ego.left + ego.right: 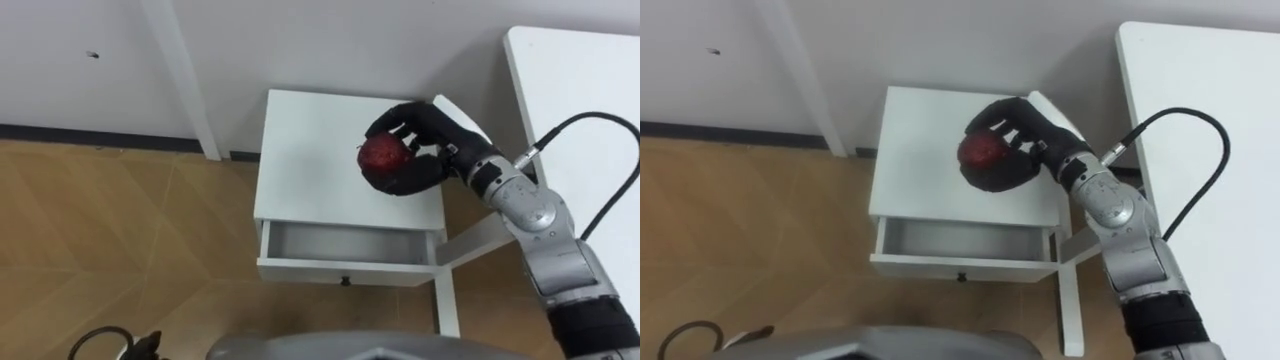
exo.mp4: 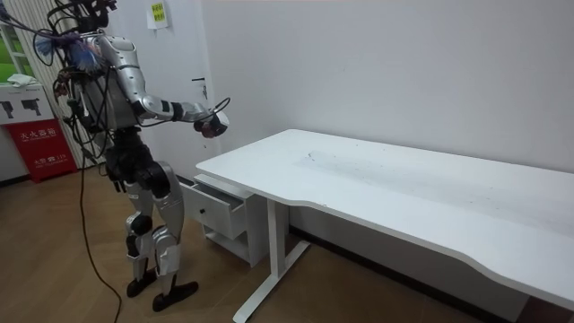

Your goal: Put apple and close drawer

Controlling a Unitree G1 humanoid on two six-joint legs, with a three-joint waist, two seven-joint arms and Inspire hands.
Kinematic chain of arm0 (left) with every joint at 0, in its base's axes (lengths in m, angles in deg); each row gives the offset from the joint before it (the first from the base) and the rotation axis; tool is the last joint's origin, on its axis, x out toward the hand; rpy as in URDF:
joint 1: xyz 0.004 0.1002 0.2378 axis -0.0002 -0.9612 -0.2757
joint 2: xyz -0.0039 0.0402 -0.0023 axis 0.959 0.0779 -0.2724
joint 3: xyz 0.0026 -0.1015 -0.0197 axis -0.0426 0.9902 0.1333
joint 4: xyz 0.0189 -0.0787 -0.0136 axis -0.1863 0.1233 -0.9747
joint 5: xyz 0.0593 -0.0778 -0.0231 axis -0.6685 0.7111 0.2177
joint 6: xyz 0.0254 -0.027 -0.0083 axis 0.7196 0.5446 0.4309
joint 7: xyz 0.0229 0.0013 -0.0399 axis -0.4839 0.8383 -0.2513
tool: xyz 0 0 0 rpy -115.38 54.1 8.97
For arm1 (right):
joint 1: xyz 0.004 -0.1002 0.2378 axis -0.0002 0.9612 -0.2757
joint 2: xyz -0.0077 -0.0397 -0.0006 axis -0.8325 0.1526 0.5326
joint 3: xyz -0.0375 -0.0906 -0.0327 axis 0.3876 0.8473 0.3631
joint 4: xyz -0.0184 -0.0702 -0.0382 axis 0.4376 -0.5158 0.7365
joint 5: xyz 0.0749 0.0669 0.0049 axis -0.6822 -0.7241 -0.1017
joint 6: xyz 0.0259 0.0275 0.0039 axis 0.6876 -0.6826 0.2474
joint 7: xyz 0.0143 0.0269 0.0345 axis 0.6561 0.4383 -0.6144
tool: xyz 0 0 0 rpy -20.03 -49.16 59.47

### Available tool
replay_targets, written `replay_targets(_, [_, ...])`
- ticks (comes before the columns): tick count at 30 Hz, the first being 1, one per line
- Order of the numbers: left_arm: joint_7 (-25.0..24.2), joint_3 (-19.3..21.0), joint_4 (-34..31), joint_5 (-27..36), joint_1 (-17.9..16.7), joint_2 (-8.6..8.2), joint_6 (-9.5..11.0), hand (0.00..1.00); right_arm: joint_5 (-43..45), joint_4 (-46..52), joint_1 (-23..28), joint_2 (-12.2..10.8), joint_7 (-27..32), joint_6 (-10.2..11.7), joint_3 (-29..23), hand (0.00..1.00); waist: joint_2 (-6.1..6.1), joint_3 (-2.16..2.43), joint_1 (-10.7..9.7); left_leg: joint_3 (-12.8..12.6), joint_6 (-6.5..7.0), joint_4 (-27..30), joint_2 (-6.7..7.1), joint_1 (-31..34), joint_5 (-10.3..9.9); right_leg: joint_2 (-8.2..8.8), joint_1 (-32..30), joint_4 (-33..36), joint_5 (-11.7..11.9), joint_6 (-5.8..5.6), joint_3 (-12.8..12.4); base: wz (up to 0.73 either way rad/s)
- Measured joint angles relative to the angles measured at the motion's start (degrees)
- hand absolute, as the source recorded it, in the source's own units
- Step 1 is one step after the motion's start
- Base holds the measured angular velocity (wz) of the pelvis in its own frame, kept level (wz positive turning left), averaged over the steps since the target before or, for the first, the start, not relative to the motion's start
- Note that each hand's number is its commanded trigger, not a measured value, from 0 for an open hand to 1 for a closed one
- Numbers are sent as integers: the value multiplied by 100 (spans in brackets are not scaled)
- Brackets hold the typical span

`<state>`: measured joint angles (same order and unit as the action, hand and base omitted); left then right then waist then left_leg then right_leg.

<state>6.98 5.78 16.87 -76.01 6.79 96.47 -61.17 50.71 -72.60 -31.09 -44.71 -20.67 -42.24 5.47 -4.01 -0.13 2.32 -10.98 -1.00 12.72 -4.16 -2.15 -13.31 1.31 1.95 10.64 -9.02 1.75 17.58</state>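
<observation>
1. Desk (image 1: 580,70): it stood just beside the nightstand on the robot's right, and the right forearm reached in past its corner. A wide elbow swing on the way down could have clipped that edge.
2. Nightstand (image 1: 310,150): the apple hung about above its open drawer, not above the top. A release there would have landed it in the drawer.
3. Drawer (image 1: 340,272): it was pulled out and looked empty, but the opening was shallow front to back. The hand was about in place to let go. Knuckles could have caught the front panel or the top's edge, nudging the drawer inward early.
4. Right hand (image 1: 425,165): its fingers were wrapped around the apple, cupping it from the far side. A loose wrap during the move could have let it slip.
5. Apple (image 1: 382,153): red and round. Dropped from height, it could have bounced out.
6. Knob (image 1: 345,282): tiny. An off-centre closing push risked jamming the drawer.
</observation>
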Motion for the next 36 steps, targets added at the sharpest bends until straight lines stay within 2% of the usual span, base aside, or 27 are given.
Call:
replay_targets(2, [59,-53,1,-1,0,0,0,0,9,-1,22,0,4,0,49,100,-13,-4,3,0,0,1,2,2,0,1,0,-3,-1,-2,5,0])
replay_targets(3, [73,-57,1,-1,6,-6,0,0,26,-4,29,1,4,0,96,57,-22,-6,3,0,0,3,2,2,0,2,0,-6,-2,-3,7,0])
replay_targets(5, [78,-58,1,-2,21,-7,0,0,34,-18,30,-2,2,0,180,0,-37,-9,-3,3,0,14,0,2,1,3,-1,-11,-3,-4,15,0])
replay_targets(16, [90,-64,-1,1,231,-43,0,0,32,-191,34,-89,-1,-3,232,0,-24,-21,84,3,1,1,0,1,1,6,-1,-6,-2,-4,45,0])
replay_targets(24, [164,-63,2,-1,226,-87,-1,0,30,-192,78,-96,-6,-71,231,0,-8,-22,99,4,1,-4,-4,20,1,11,6,-3,-2,-4,73,0])
replay_targets(31, [164,-57,5,-2,194,-137,-1,0,53,-192,94,-98,-14,-71,230,0,30,5,118,6,2,3,-2,28,1,15,2,-2,-2,-4,78,1])
replay_targets(36, [121,-42,5,-8,110,-138,-2,0,122,-192,99,-98,-10,-73,218,0,38,6,109,2,7,8,0,11,5,19,5,-1,-2,-5,79,0])
